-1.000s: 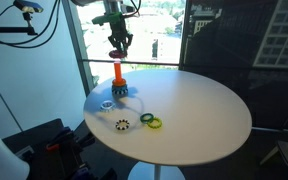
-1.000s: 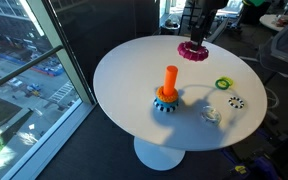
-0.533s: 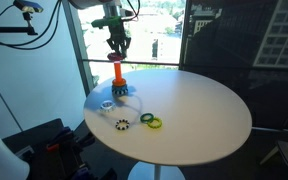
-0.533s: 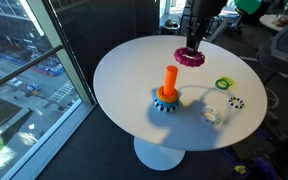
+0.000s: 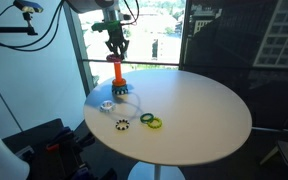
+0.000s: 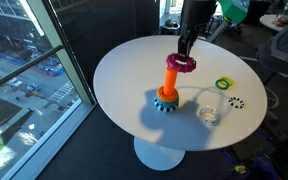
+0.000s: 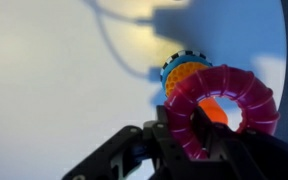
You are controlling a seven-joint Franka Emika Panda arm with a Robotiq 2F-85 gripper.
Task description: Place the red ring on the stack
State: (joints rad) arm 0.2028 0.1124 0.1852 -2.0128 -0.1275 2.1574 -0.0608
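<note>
The gripper (image 5: 117, 47) is hanging over the round white table (image 5: 209, 115), and its jaws are pinching the red ring (image 6: 183, 64) by one side of its bumpy rim. In the wrist view the fingers (image 7: 180, 132) are pressing on the nearer part of the red ring (image 7: 246, 92), one inside the hole and one outside.

The red ring is being held in the air at the top of the stack (image 6: 169, 80), tilted a little. In the wrist view the orange peg is showing through the ring's hole, and the toothed blue base (image 7: 187, 68) is peeking out past the ring's far rim. Whether the ring is touching the peg cannot be told.

In an exterior view the stack (image 5: 118, 75) is standing close to the table's far left edge, beside the window, with the red ring (image 5: 117, 58) just above its tip.

The loose rings are lying flat, well apart from the stack: a yellow-green ring (image 6: 224, 84) and a white ring (image 6: 236, 101) are sitting near the table's right edge in one exterior view. In the other exterior view the yellow-green ring (image 5: 155, 124) is resting near the middle of the table and the white ring (image 5: 122, 125) near the left edge
</note>
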